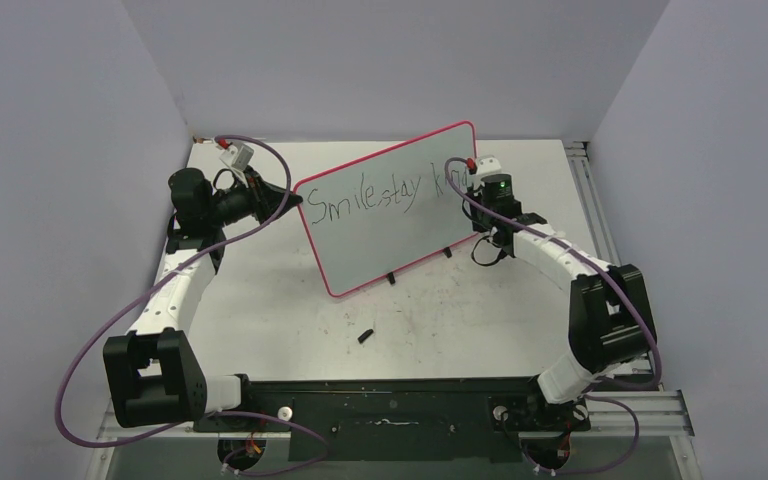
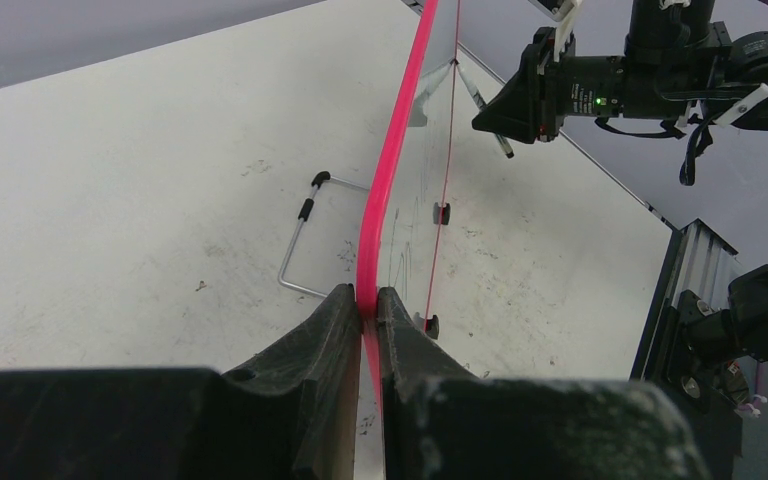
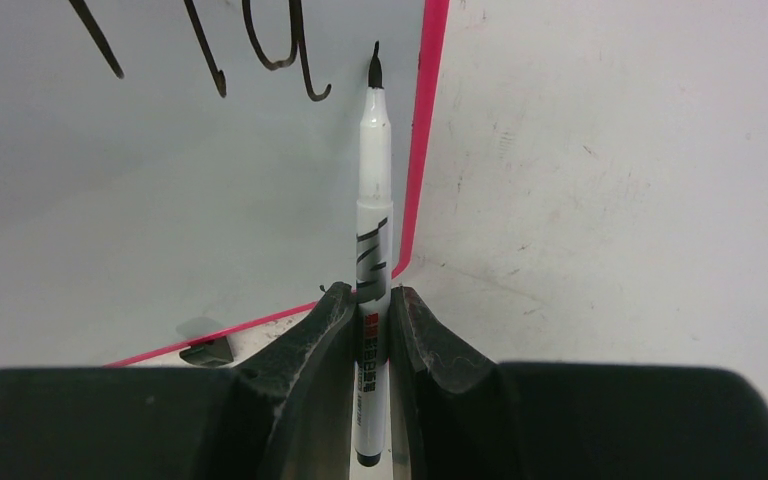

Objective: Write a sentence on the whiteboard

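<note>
There is little room at the right edge of the whiteboard (image 1: 380,225), propped mid-frame in the top view. Another stroke could run onto its pink rim (image 3: 422,120) (or shove the board). The right gripper (image 3: 371,296), clamped on a black marker (image 3: 375,170), reaches in from the right. The left gripper (image 2: 368,303) pinches the opposite edge.

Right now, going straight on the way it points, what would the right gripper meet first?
The whiteboard face, by its pink rim: the marker held in the right gripper leads, its tip seemingly touching it.
</note>
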Tool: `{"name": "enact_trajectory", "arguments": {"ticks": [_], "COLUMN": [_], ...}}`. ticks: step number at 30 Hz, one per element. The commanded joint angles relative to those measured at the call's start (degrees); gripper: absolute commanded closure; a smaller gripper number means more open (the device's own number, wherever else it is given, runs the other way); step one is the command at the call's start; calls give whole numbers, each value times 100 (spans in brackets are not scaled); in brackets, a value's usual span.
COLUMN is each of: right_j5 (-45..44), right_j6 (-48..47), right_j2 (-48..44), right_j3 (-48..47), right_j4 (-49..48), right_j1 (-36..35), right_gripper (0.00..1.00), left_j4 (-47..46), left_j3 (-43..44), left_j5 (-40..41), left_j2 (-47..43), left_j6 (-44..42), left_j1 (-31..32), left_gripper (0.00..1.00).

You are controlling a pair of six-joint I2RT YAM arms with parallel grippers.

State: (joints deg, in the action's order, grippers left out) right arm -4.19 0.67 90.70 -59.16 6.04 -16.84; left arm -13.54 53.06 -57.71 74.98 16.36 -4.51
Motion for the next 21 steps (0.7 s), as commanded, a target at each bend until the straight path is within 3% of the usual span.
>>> {"name": "enact_trajectory", "arguments": {"ticks": [1, 8, 14, 21], "right_j5": [88, -61, -833, -769], "right_j6": [-23, -25, 137, 148], "right_j2": [98, 3, -1015, -1715], "right_j3": [-279, -264, 126, 268], "right_j4": [-296, -295, -501, -537], "right_j1": [46, 46, 24, -161], "right_gripper": [95, 95, 95, 95], "left_j4": [-360, -360, -360, -352], "left_j3": [20, 16, 27, -2], "left_j5": [-27, -26, -29, 8], "left_j2": [-162, -161, -145, -183], "left_j6": [-28, -28, -21, 16], "left_j1": [-81, -76, -83, -85], "left_gripper": [100, 100, 100, 99]}}
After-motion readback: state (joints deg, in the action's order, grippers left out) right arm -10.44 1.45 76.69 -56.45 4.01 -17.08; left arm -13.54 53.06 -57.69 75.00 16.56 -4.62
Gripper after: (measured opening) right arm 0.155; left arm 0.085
